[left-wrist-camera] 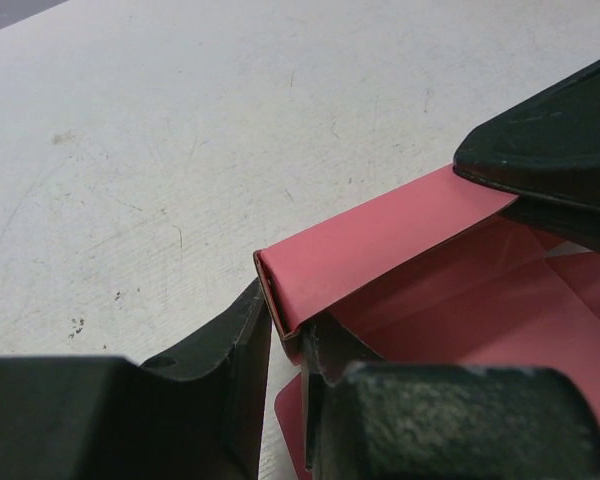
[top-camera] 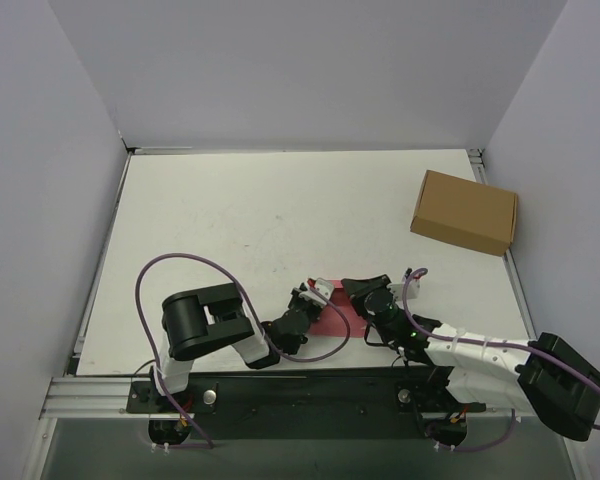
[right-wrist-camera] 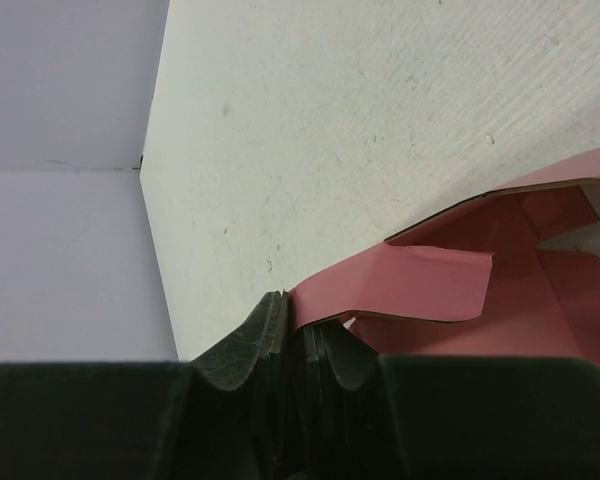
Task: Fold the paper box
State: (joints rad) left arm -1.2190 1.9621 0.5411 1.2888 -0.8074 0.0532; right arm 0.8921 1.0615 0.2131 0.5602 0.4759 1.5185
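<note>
The pink-red paper box [top-camera: 330,318] lies partly folded near the table's front edge, between my two grippers. My left gripper [top-camera: 315,292] holds its left side. In the left wrist view the jaws [left-wrist-camera: 285,325] are shut on a doubled-over wall of the paper box [left-wrist-camera: 380,240], one finger outside it and one inside. My right gripper [top-camera: 362,292] grips the right side. In the right wrist view its jaws [right-wrist-camera: 302,325] pinch the end of a bent flap of the paper box [right-wrist-camera: 420,285]. A right fingertip [left-wrist-camera: 550,150] shows dark at the upper right of the left wrist view.
A larger brown cardboard box [top-camera: 465,211] sits at the right edge of the white table [top-camera: 280,210]. Grey walls close in the table on the left, back and right. Purple cables loop over both arms.
</note>
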